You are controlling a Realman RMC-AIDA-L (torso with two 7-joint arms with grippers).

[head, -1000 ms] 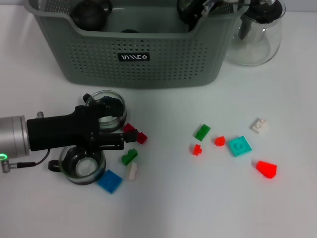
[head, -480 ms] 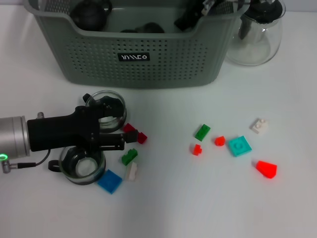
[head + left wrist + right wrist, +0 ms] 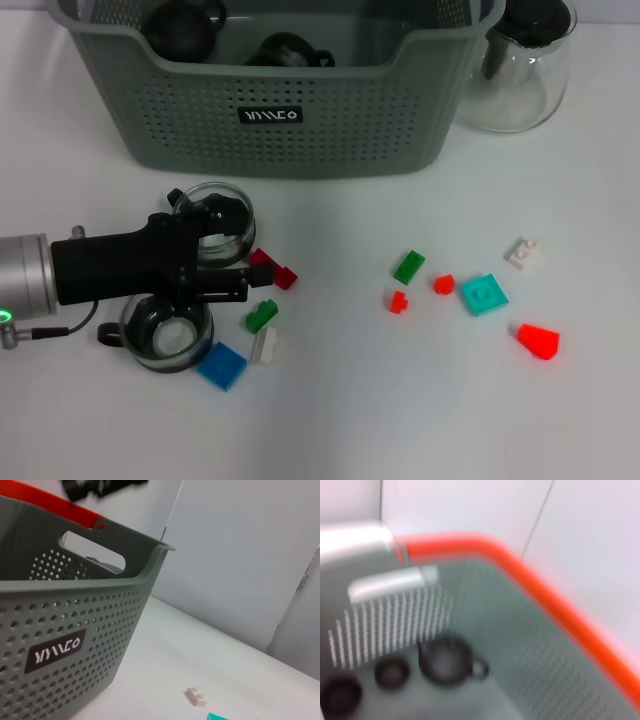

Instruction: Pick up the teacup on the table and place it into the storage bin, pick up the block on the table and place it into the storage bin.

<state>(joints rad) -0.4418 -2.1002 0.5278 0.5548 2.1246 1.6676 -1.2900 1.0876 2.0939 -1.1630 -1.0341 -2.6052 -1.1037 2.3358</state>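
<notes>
White table [image 3: 330, 410] carries: storage bin [image 3: 300, 130] at far edge, glass teapot [image 3: 515, 75] beside it on the right; two glass teacups [image 3: 215, 215] left; coloured blocks [image 3: 485, 295] scattered left and right.

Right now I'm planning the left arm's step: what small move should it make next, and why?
Probably lower the left gripper onto the glass teacup by the storage bin and close on its rim: the fingers hover between two cups, holding nothing visible.

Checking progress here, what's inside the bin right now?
In the bin, three dark items show: one at the back left, two near the middle. The front wall hides the rest of the floor, so any blocks there can't be seen.
</notes>
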